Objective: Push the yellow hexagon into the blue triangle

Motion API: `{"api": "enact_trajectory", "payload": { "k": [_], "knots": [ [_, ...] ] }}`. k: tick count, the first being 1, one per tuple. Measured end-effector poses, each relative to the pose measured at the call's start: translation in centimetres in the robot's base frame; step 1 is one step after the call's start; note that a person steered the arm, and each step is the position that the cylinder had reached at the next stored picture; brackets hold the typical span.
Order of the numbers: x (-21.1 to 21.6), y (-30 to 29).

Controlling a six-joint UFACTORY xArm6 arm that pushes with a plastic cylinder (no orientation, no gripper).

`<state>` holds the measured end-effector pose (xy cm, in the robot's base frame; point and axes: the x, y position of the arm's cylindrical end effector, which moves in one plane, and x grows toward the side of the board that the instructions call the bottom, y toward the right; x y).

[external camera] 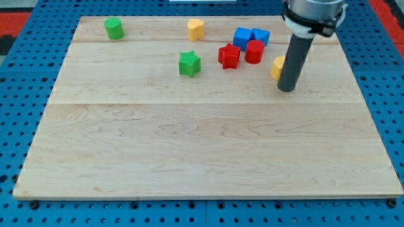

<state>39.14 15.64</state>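
Near the view's right edge of the table (208,157), the yellow hexagon (277,67) sat mostly hidden behind my rod, only its left part showing. My tip (287,89) rested on the wood just below and to the right of that block, close against it, though I could not tell whether the two touched. My end effector was a plain rod with nothing to open or close, and it held nothing.

Up and to the left of the hexagon stood the red cylinder (254,52), and just above that the two blue blocks touched side by side: the left blue block (242,38) and the right blue block (259,36); I could not tell which was the triangle. A red star (229,56) lay just left of the cylinder, and a green star (189,64) farther left. A yellow heart (196,29) sat near the top edge, and a green cylinder (113,28) near the top-left corner.

All blocks crowded the table's upper band, and below my tip the wood lay open down to the bottom edge.
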Motion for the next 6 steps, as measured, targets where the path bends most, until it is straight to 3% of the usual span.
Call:
{"api": "enact_trajectory", "payload": {
  "k": [3,6],
  "knots": [
    [-7.1,1.5],
    [-8.4,-1.1]
  ]
}}
